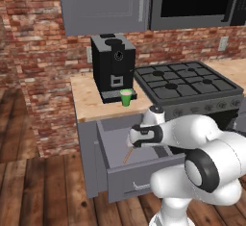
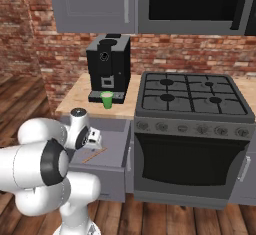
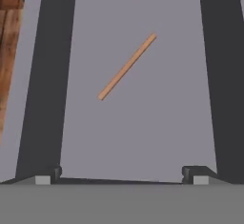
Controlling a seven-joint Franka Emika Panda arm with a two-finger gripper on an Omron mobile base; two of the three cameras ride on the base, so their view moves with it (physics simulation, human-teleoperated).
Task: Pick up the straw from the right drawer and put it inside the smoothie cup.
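Hovering over the open right drawer (image 1: 144, 169), my gripper (image 3: 119, 174) has its jaws spread as wide as they go and holds nothing; in the hand view the two fingertips (image 3: 47, 174) stand well apart at the bottom, with bare drawer floor between them. Ahead of them lies the straw (image 3: 127, 66), flat on the grey floor and slanted across it, apart from both side walls and untouched.

I judge the straw to be very light, stiff and thin, so it will likely roll or skid if one finger reaches it first. Lying flush on a hard floor, it leaves little to get under. I would take it near its middle, jaws set across its length, and close gently so it neither bends nor flicks away.

Nothing else lies in the drawer beside the straw, as far as I can see. On the surface (image 1: 89, 102) above, the smoothie cup (image 1: 126, 97) stands upright just before the coffee machine (image 1: 113, 66); its contents I cannot make out.
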